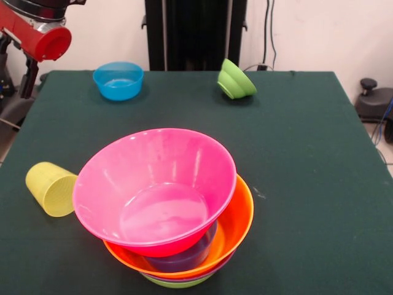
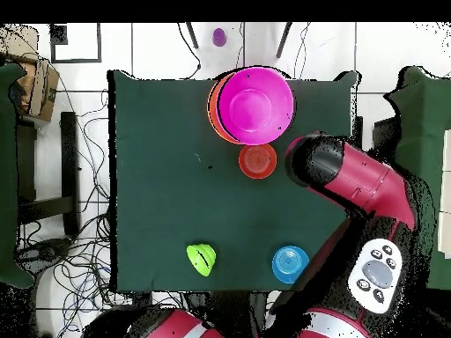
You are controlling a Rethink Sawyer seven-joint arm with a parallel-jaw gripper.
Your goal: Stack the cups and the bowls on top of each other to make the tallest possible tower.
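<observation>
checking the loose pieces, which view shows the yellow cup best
The front view: the yellow cup lies on its side left of the pink bowl, ribbed wall plain. In the overhead view no yellow cup can be made out; the arm covers that area.

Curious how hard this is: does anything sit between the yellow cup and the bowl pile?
Nothing visible. The yellow cup lies on its side right beside the tower; the blue bowl and green bowl sit away near the far edge.
</observation>
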